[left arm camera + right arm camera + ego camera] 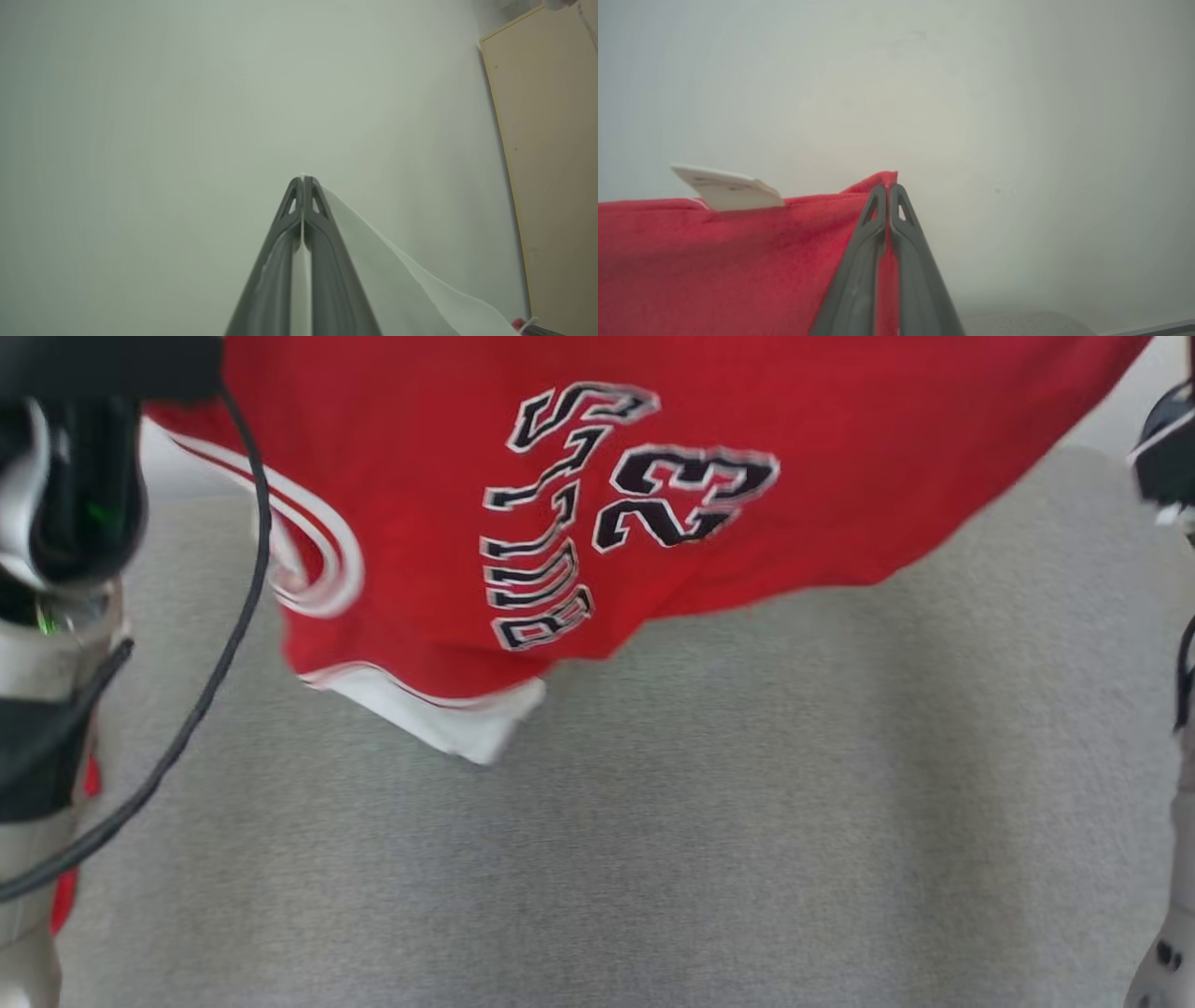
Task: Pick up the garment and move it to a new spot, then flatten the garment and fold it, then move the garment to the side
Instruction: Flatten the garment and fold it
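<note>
Grey fuzzy surface; pale wall; beige panel at rt edge.

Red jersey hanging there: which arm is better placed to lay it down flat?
Left, probably: the jersey hangs lowest on that side, its white corner nearest the grey surface. The left end effector and right end effector both clamp it, so both must lower.

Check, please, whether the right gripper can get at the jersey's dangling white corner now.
Probably not: the right gripper is shut on the jersey, holding it up, and the white corner hangs well toward the left.
</note>
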`<state>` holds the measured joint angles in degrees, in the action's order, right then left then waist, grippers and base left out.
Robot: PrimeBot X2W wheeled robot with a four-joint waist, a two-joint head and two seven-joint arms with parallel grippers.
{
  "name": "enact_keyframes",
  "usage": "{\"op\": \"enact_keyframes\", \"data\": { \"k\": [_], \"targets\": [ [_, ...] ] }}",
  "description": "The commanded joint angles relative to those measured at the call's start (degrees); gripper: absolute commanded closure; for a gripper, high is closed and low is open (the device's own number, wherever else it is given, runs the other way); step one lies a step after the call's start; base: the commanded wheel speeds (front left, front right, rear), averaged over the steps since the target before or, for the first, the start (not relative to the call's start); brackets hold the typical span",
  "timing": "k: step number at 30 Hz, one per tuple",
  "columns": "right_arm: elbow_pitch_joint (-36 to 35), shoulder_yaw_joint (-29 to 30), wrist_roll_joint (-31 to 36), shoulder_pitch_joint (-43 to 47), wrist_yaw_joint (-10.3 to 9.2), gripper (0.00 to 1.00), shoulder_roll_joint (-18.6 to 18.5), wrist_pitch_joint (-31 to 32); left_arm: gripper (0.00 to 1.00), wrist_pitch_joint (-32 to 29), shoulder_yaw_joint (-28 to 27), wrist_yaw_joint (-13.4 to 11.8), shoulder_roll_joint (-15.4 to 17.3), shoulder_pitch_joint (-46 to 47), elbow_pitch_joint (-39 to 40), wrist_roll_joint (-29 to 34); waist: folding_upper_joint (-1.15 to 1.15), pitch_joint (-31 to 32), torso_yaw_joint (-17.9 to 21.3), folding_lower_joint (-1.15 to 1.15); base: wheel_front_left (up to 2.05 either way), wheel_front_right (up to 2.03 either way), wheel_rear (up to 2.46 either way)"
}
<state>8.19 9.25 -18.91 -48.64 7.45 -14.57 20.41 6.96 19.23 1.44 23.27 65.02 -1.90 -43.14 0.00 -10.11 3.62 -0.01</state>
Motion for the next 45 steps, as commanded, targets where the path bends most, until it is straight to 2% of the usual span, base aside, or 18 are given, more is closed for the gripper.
{"op": "enact_keyframes", "data": {
  "k": [1, 7, 13, 16, 18, 24, 28, 31, 33, 37, 40, 45],
  "targets": [
    [-1.1, -0.6, -1.0, -1.8, 0.08, 1.00, -0.3, 1.3, 1.00, -0.8, -0.4, -0.5, -0.9, 1.6, -0.7, -1.3, 0.00, -1.8, 1.9, 0.01, 0.00, 0.00, 0.00],
    [-1.1, -4.6, 0.4, -5.4, 0.08, 1.00, -1.1, 6.3, 1.00, -3.6, 0.6, -1.3, -2.4, 4.6, -3.7, -2.3, 0.00, -8.3, 3.8, 0.01, 0.00, 0.00, 0.00],
    [3.3, -8.0, -0.8, -10.5, 0.08, 1.00, 2.3, 6.0, 1.00, -1.8, 1.9, -2.3, -1.2, 7.8, -8.4, 2.5, 0.00, -15.7, 5.4, 0.01, 0.00, 0.00, 0.00],
    [7.1, -6.8, 2.4, -15.7, 0.08, 1.00, 4.1, -0.6, 1.00, 1.4, 3.9, -2.7, -0.5, 12.5, -11.7, 8.5, 0.00, -19.5, 6.5, 0.01, 0.00, 0.00, 0.00],
    [9.9, -5.9, 5.0, -19.3, 0.08, 1.00, 5.9, -6.4, 1.00, 4.3, 4.5, -2.5, -1.3, 15.8, -13.3, 10.9, 0.00, -20.8, 7.2, 0.01, 0.00, 0.00, 0.00],
    [14.6, -4.5, 9.2, -28.8, 0.08, 1.00, 7.2, -21.7, 1.00, 8.2, 3.6, 3.4, -5.1, 26.9, -10.2, 12.9, 0.00, -22.7, 8.1, 0.01, 0.00, 0.00, 0.00],
    [14.0, -4.3, 11.9, -32.2, 0.08, 1.00, 5.9, -30.3, 1.00, 8.3, -0.3, 5.4, -7.5, 31.1, -1.2, 16.2, 0.00, -23.7, 8.1, 0.01, 0.00, 0.00, 0.00],
    [15.6, -5.5, 12.5, -30.7, 0.08, 1.00, 4.6, -31.4, 1.00, 8.2, -1.0, 6.0, -7.6, 26.8, 2.8, 17.9, 0.00, -24.5, 7.7, 0.01, 0.00, 0.00, 0.00],
    [17.7, -6.7, 12.5, -28.5, 0.08, 1.00, 3.7, -30.6, 1.00, 8.2, 1.1, 6.1, -5.9, 22.3, 3.3, 17.5, 0.00, -25.0, 7.5, 0.01, 0.00, 0.00, 0.00],
    [22.3, -10.6, 11.2, -23.5, 0.08, 1.00, 2.1, -28.2, 1.00, 8.3, 3.9, 5.9, -2.7, 9.2, 3.9, 16.0, 0.00, -25.3, 7.0, 0.01, 0.00, 0.00, 0.00],
    [24.4, -13.0, 9.5, -19.0, 0.08, 1.00, 0.8, -26.2, 1.00, 8.3, 2.9, 5.9, -2.0, -1.1, 6.7, 14.1, 0.00, -24.6, 6.4, 0.01, 0.00, 0.00, 0.00],
    [23.3, -11.8, 6.4, -9.7, 0.08, 1.00, -1.8, -19.4, 1.00, 8.3, -3.9, 5.9, -5.3, -19.0, 11.9, 9.6, 0.00, -21.0, 4.3, 0.01, 0.00, 0.00, 0.00]
  ]
}}
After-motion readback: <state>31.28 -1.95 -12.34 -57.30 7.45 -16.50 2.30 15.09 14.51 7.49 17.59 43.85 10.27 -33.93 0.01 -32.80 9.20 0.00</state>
